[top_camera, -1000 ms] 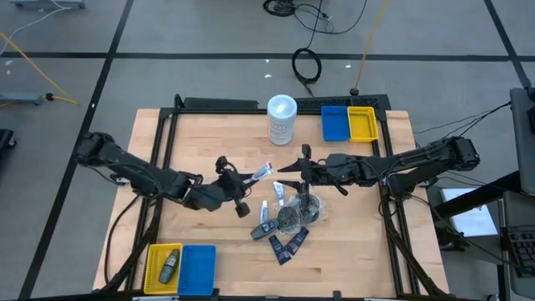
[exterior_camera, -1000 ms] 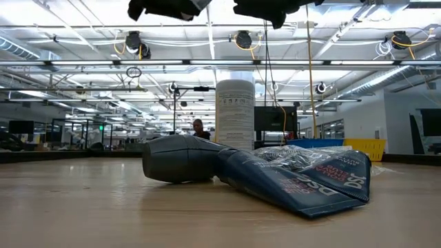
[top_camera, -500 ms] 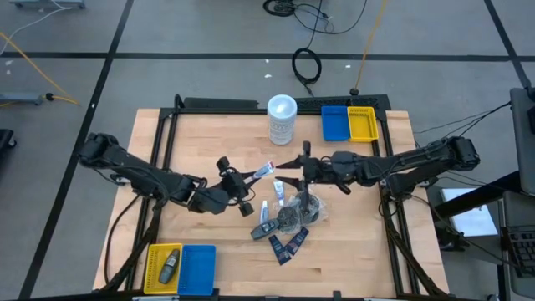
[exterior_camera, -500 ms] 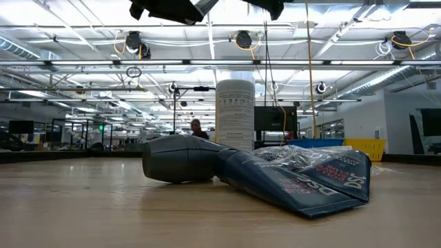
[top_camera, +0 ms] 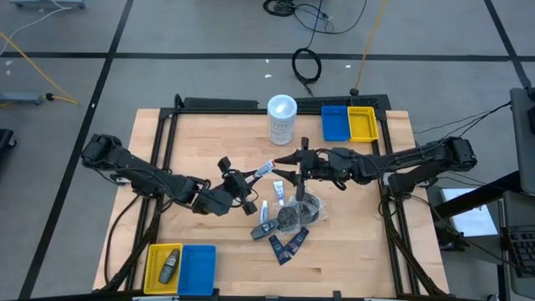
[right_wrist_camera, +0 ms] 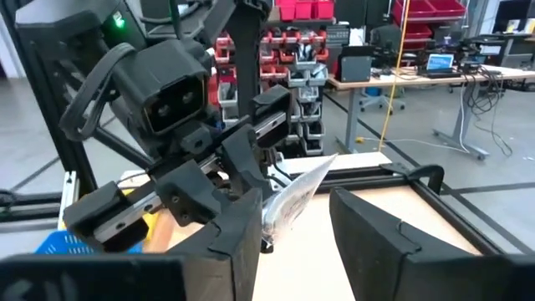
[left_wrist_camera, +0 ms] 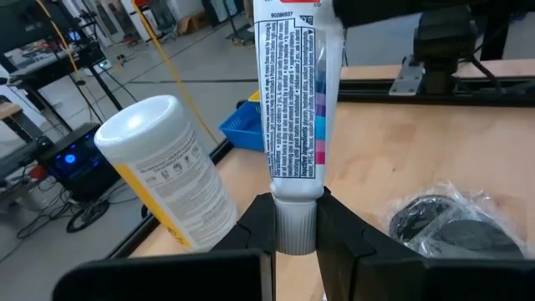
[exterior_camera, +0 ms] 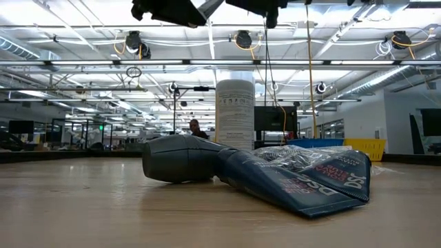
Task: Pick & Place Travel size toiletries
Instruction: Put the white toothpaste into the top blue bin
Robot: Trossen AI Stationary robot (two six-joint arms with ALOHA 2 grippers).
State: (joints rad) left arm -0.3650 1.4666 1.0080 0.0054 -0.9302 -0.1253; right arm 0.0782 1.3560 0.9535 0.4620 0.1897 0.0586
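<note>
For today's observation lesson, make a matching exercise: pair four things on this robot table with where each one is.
Things
1. small white tube
2. tall white translucent canister
3. dark grey mini bottle
4. flat navy sachets

Places
A. inside the yellow bin at the table's front left
B. lying on the wood by the clear-wrapped bundle
C. clamped in the left gripper
D. standing beside the blue bin at the table's back

Pairs: 1-C, 2-D, 3-A, 4-B

The canister [top_camera: 282, 119] stands at the far middle of the table [top_camera: 201, 142], with two bins [top_camera: 349, 123] to its right. Two more bins [top_camera: 181, 268] sit at the near left corner; one holds a bottle [top_camera: 169, 264]. Near the centre lies a heap of sachets [top_camera: 287, 244], a wrapped bundle [top_camera: 294, 216] and probably another bottle [top_camera: 264, 228]
</note>
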